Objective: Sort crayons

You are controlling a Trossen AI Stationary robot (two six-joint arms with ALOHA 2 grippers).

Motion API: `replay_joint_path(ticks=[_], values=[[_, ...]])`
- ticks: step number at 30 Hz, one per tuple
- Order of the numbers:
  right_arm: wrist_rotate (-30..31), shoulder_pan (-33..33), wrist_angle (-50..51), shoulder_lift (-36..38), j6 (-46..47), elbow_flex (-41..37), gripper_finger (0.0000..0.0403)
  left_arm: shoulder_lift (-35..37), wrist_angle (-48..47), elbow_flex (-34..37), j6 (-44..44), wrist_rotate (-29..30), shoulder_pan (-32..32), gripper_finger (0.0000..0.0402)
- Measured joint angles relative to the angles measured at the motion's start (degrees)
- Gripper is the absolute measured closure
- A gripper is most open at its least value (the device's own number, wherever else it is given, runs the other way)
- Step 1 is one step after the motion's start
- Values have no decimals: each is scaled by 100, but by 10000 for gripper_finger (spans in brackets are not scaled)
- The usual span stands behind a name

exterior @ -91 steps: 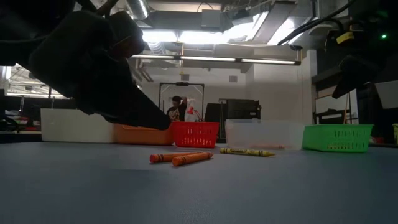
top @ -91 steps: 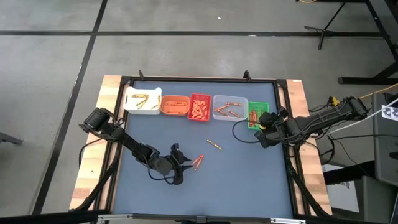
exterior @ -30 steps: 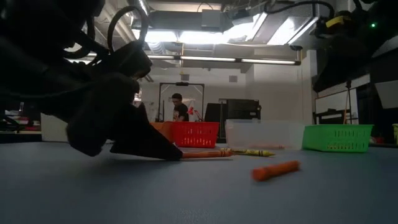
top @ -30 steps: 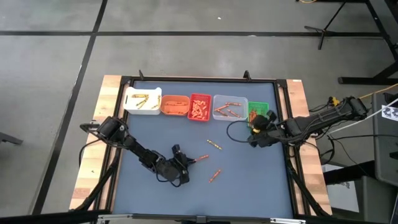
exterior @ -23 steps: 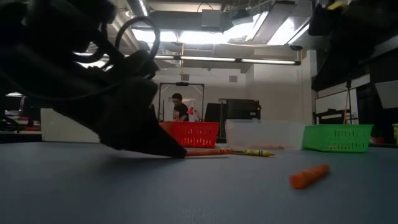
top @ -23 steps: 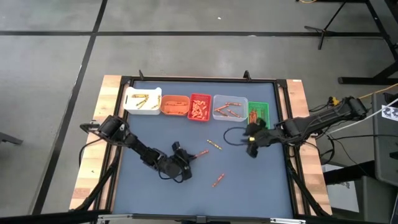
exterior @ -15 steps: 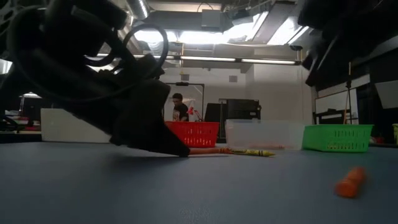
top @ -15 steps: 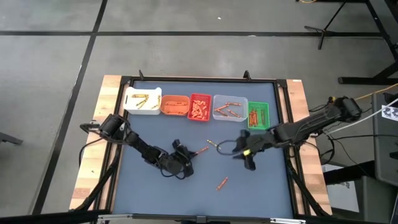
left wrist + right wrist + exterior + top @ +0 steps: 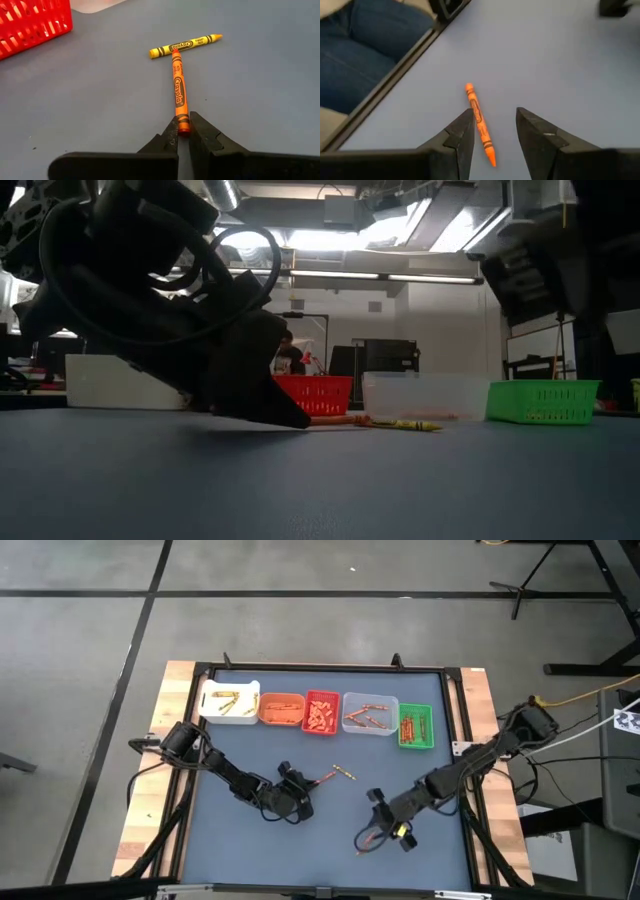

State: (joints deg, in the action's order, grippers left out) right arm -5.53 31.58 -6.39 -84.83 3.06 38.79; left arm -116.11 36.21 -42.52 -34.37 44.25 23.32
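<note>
Blue-grey matting covers the surface (image 9: 250, 750), with five bins in a row along its far edge: white bin (image 9: 229, 702), orange bin (image 9: 281, 708), red bin (image 9: 321, 713), clear bin (image 9: 370, 714) and green bin (image 9: 416, 726) — each holding crayons. Left hand (image 9: 183, 134) sits near the middle of the surface, fingers nearly closed and pinching the butt end of an orange crayon (image 9: 178, 92) that lies flat; its tip touches a yellow crayon (image 9: 185, 45) lying crosswise. Right hand (image 9: 492, 137) is low over the near part of the surface, toward the right, fingers spread. A second orange crayon (image 9: 479, 123) lies flat there, its near end between the fingers — untouched by either. Denim-clad legs (image 9: 365, 45) of a person show beyond the surface's edge.
</note>
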Motion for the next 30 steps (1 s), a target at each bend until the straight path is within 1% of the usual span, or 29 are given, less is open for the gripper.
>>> replay_joint_path(ticks=[9,15,21,25,30], values=[[1,350,-174,-768,-7,0,259,0,2,0,1,0,2,396],[-3,371,-397,-1162,-5,0,259,0,4,0,0,0,4,396],[-1,366,-444,-1392,-17,19,261,0,24,-2,2,0,4,396],[5,364,-449,-1422,-34,22,285,0,26,-2,2,1,4,396],[38,362,-442,-1428,-34,22,337,2,26,-2,2,2,4,396]])
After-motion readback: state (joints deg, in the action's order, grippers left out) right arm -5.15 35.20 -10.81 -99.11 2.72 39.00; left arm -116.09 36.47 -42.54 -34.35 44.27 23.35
